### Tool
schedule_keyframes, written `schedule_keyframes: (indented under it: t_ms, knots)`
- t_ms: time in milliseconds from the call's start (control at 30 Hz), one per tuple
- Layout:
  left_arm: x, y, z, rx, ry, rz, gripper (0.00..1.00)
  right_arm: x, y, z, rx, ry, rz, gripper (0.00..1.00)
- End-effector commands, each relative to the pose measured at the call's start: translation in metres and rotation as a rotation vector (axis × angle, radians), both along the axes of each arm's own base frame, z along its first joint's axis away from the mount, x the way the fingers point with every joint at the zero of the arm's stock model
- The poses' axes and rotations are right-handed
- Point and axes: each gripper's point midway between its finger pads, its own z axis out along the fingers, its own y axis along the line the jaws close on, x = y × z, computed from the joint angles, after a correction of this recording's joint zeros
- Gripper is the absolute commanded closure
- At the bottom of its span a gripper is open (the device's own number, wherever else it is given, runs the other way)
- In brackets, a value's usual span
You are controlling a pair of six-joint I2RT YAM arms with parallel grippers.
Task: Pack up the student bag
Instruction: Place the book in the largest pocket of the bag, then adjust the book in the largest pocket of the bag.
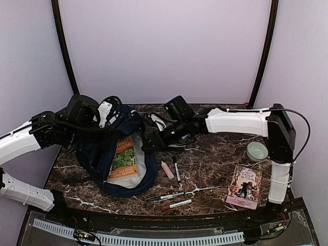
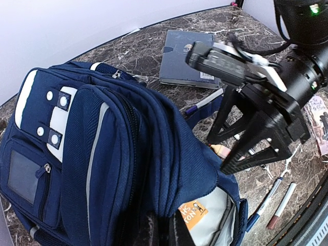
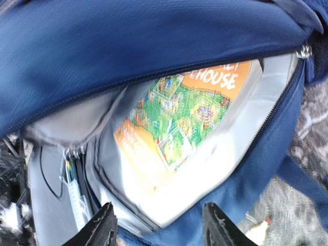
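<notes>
- Backpack [image 1: 95,148] lies left of centre on the counter [image 1: 215,164], mouth open, orange book [image 1: 123,156] inside.
- Right fingers [image 3: 105,228] spread apart at the opening.
- Left fingers [image 1: 107,108] at its far top; cannot tell their grip.

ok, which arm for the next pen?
Right. Its pincer is open and empty at the mouth of the student bag, with pens close by; the left arm is against its top.
</notes>
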Motion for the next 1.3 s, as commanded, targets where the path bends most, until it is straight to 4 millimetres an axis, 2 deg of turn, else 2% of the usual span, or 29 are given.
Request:
schedule_keyframes:
  t_ms: [0,100,200,400,500,667,867,1067,1267]
  knots:
    - [0.002,-0.005,0.037,-0.111,-0.098,-0.012,1.0,-0.026,-0.012,0.009,-0.046,-0.335,0.196,0.49]
    - [-0.001,-0.005,0.038,-0.119,-0.087,-0.021,1.0,-0.034,-0.011,0.015,-0.085,-0.514,0.286,0.58]
    - [-0.004,-0.005,0.036,-0.13,-0.078,-0.028,1.0,-0.038,-0.001,0.012,-0.141,-0.66,0.352,0.6]
    - [-0.005,-0.011,0.034,-0.138,-0.059,-0.048,1.0,-0.056,0.025,-0.009,-0.208,-0.831,0.461,0.49]
    - [-0.006,-0.013,0.033,-0.14,-0.049,-0.054,1.0,-0.067,0.038,-0.018,-0.217,-0.883,0.49,0.39]
    - [-0.005,-0.014,0.033,-0.138,-0.048,-0.056,1.0,-0.075,0.059,-0.035,-0.243,-0.938,0.54,0.34]
    - [-0.007,-0.015,0.031,-0.137,-0.035,-0.066,1.0,-0.06,0.076,-0.056,-0.315,-0.997,0.484,0.29]
    - [-0.009,-0.014,0.029,-0.131,-0.025,-0.072,1.0,-0.046,0.075,-0.076,-0.392,-1.071,0.488,0.23]
    - [-0.01,-0.02,0.029,-0.13,-0.016,-0.097,1.0,-0.018,0.077,-0.078,-0.455,-1.188,0.418,0.21]
